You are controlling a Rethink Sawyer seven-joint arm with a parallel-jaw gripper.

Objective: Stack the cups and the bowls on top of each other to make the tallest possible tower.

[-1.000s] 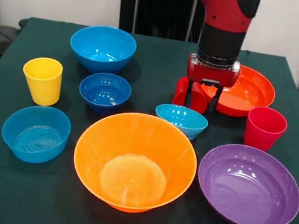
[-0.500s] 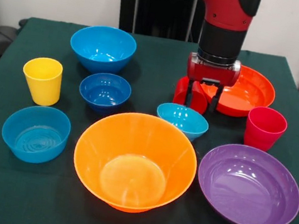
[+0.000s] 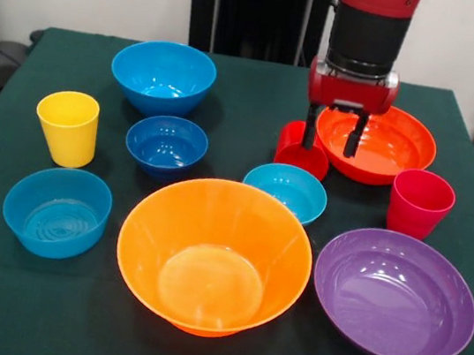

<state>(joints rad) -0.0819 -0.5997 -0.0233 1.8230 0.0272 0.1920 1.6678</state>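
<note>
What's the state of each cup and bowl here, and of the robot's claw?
Gripper: open, empty, raised over the red-orange bowl's rim.
Small red cup: tipped, beside the red-orange bowl.
Red-orange bowl: upright, empty.
Red cup: upright.
Yellow cup: upright.
Orange bowl: upright, empty.
Purple bowl: upright, empty.
Four blue bowls: upright, empty, unstacked.

The arm (image 3: 371,24) is cut off by the top edge. The gripper (image 3: 331,143) hides part of the red-orange bowl's (image 3: 393,147) rim and part of a red cup (image 3: 299,151) beside it. The table's (image 3: 250,90) near corners fall outside the picture.
</note>
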